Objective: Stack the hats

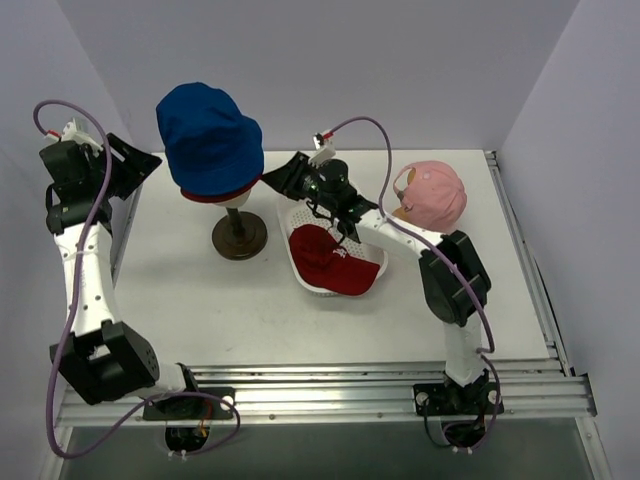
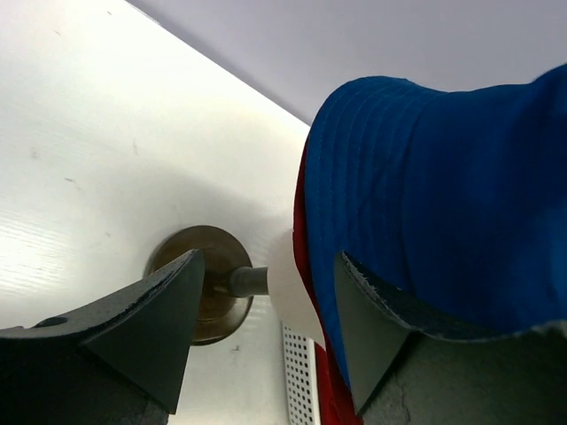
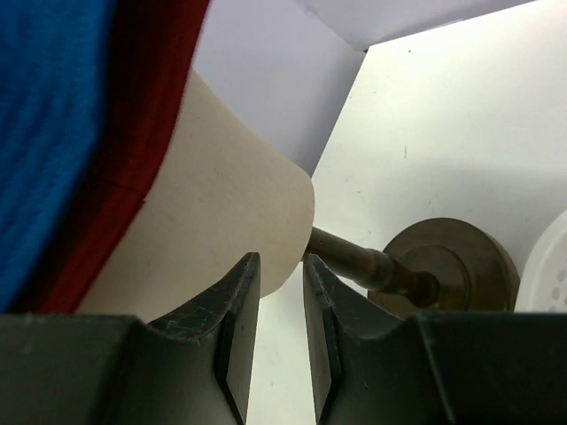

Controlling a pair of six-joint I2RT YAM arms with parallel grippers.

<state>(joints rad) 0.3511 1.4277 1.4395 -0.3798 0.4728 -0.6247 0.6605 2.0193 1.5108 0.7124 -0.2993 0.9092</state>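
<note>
red peaked cap, in the basket, lies toward the surface's near edge from the right fingers, barely parted, empty; left fingers spread.

Front of white worktop bare — wide passage L to R. Mid-rear crowded: blue fabric bucket hat on cream mannequin head w/ brown round stand, white perforated plastic basket just beside. Pink peaked fabric cap fills rear R.

Cream mannequin head tops brown stand, beside white basket.
</note>
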